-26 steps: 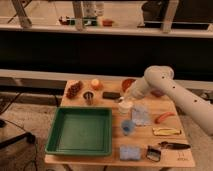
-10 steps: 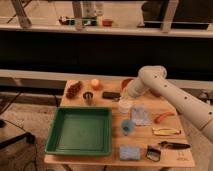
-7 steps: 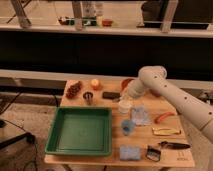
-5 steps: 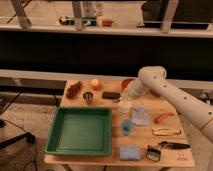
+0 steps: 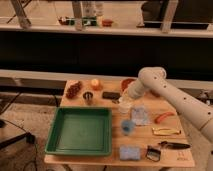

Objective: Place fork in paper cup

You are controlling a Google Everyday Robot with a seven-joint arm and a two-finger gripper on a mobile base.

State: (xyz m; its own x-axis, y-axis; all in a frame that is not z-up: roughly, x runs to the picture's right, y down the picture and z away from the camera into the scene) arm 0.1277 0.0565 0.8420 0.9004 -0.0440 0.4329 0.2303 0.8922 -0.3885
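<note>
Hanging directly over the cup (image 5: 124, 106), the gripper (image 5: 126, 97) is shown near the table's (image 5: 142, 139) middle — whether it is clenched or released cannot be told. The fork cannot be made out; it is judged to be either at the gripper or inside the cup. A light cup could be tipped by an off-centre, leaning fork — or knocked by the wrist. Part of the rim is covered by the gripper.
</note>
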